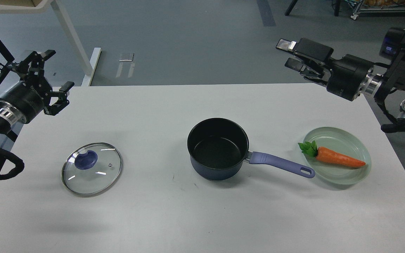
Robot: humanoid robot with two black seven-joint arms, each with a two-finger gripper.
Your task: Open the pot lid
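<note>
1. Nearest the camera lies the lid (91,168), flat on the white counter (188,218) at its left side – clear glass with a steel rim, a flat purple-blue knob off-centre toward the far left, and a small vent hole beside it.
2. Well apart from it, near the counter's middle, stands the pot (218,149) – uncovered and upright, its black inside bare.
3. Its long lavender handle runs out to the right and slightly toward the camera; the end with the hole reaches the near-left rim of a pale green plate (359,175), though I cannot tell whether they touch.
4. On that plate lies an orange carrot (339,158), leafy green end pointing left toward the pot.
5. Left tool (54,75) hangs over the counter's far left edge, fingers spread wide apart, holding nothing.
6. Right tool (288,54) hangs beyond the far right corner, pointing left; its two fingers stand parted with floor visible between them, and nothing is in its grip.
</note>
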